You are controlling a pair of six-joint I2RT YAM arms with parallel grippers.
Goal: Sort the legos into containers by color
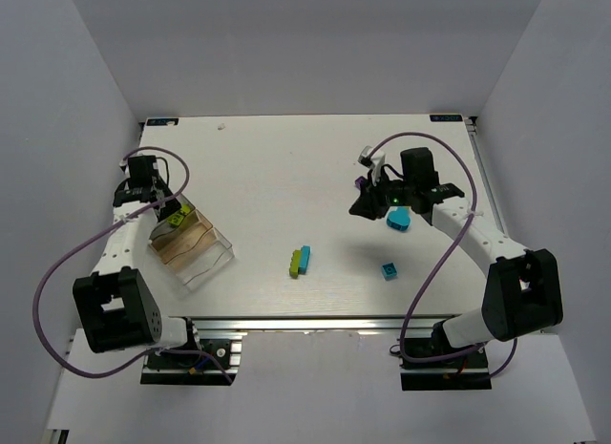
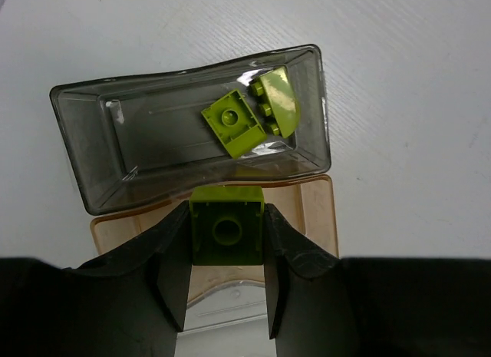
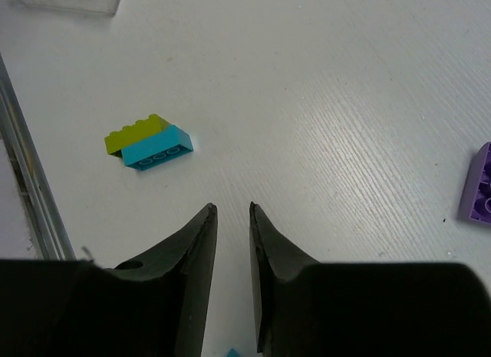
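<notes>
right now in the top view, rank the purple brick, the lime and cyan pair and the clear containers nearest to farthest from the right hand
1. purple brick: just beside the right hand, on its far side.
2. lime and cyan pair: mid-table, left of the hand and toward the near edge.
3. clear containers: far left of the table, by the left arm.
</notes>
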